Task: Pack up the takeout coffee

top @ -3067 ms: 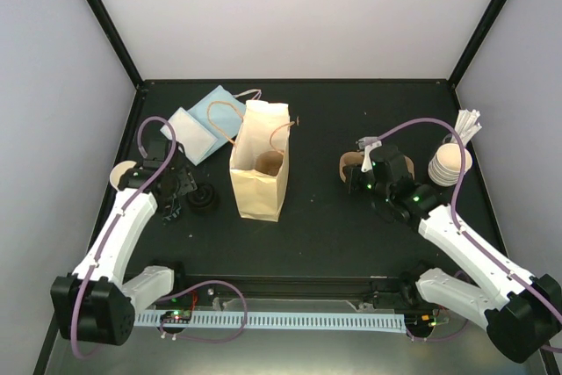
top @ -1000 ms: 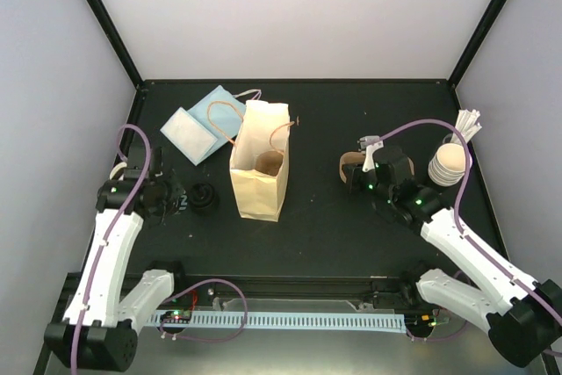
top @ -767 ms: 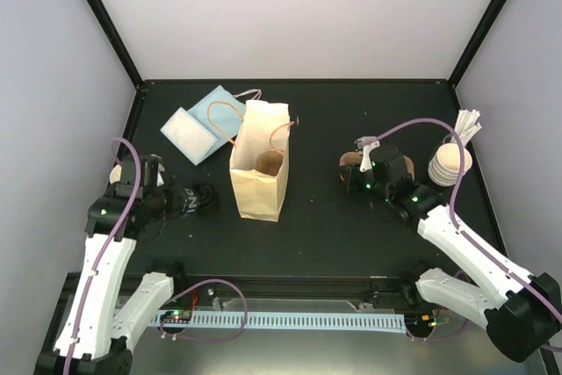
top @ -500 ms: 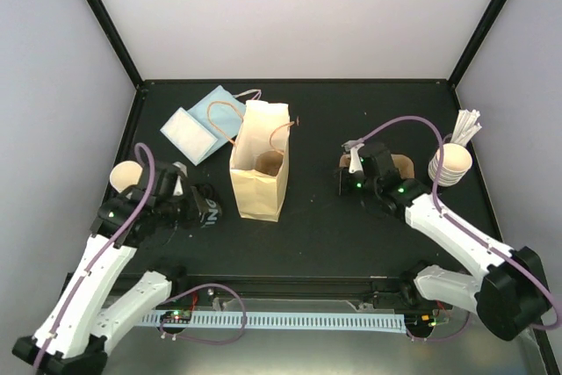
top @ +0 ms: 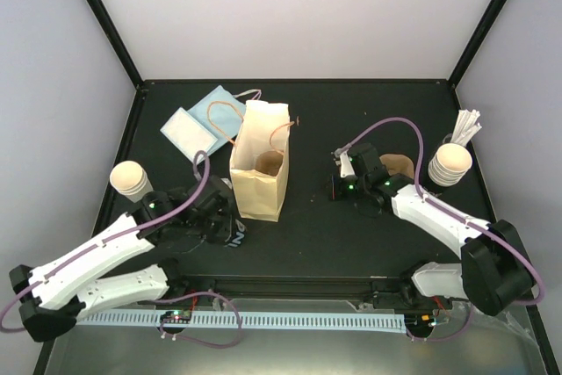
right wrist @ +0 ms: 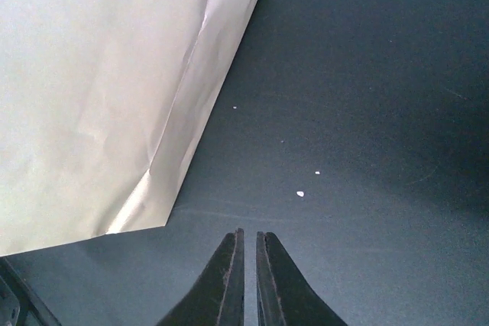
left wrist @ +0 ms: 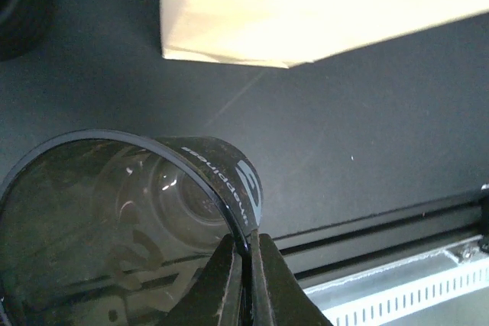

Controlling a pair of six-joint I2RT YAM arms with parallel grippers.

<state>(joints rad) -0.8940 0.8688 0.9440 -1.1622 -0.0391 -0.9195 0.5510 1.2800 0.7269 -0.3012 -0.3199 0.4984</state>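
- Table [top: 316, 120]: black, walled in by pale panels.
- Cup [top: 129, 178]: cream-beige with a pale round top. It stands alone at the left edge of the table in the top view, mid-height in the frame, just beside the left arm's cable and well apart from the bag. No gripper touches it.
- Bag [top: 261, 164]: pale paper, upright at centre, mouth open, with thin orange-brown handles. A round brown item [top: 268, 162] lies inside; I cannot tell what it is.
- Left gripper [top: 226, 224]: lower left of centre in the top view, just beside the bag's near left corner. In the left wrist view the fingers [left wrist: 226, 280] are pinched on the rim of a dark see-through cup.
- See-through cup: dark, round and glossy, with white lettering on its side. It fills the lower left of the left wrist view and is tilted off the table.
- Right gripper [top: 336, 187]: right of centre, pointing toward the bag but apart from it. In the right wrist view the fingertips sit together with nothing between them, above bare table; the bag's side fills the upper left of that frame.
- Carrier [top: 399, 164]: brown pulp, right of the right gripper, partly hidden by the arm.
- Cup stack [top: 450, 164]: nested cups at the right edge, with white sticks [top: 465, 125] just behind.
- Packets: one blue [top: 215, 110] and one white [top: 186, 132], flat at upper left, with the white one overlapping the blue one's edge.
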